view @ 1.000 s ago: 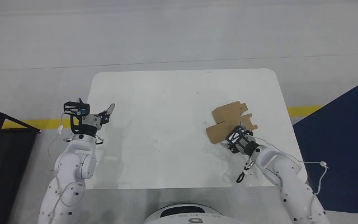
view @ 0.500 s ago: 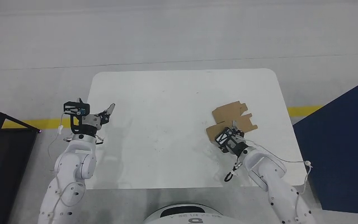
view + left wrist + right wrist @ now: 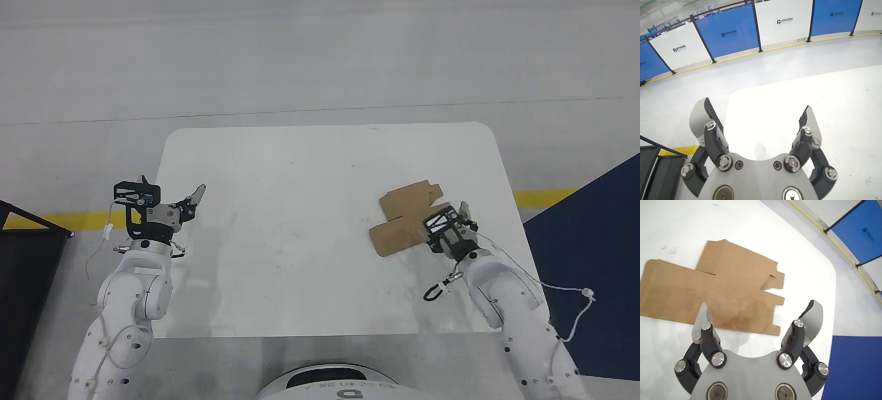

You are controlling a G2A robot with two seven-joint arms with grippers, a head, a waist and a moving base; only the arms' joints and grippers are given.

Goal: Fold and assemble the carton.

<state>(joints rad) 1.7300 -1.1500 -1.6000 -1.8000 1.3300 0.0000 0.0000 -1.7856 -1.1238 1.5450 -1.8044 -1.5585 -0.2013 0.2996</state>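
While the right fingers stand apart over one end of the flat brown cardboard carton, lying unfolded near the right edge of the white table, and the left fingers gape well away, no folding looks begun; all assembly remains.

Left pincer and right pincer are each showing a silver metal palm plate, black curved linkages pinned by round silver screws, and grey fingers lined inside with black ribbed pads. Behind each pincer, glossy white arm shells are running back, with thin pale cables trailing beside them.
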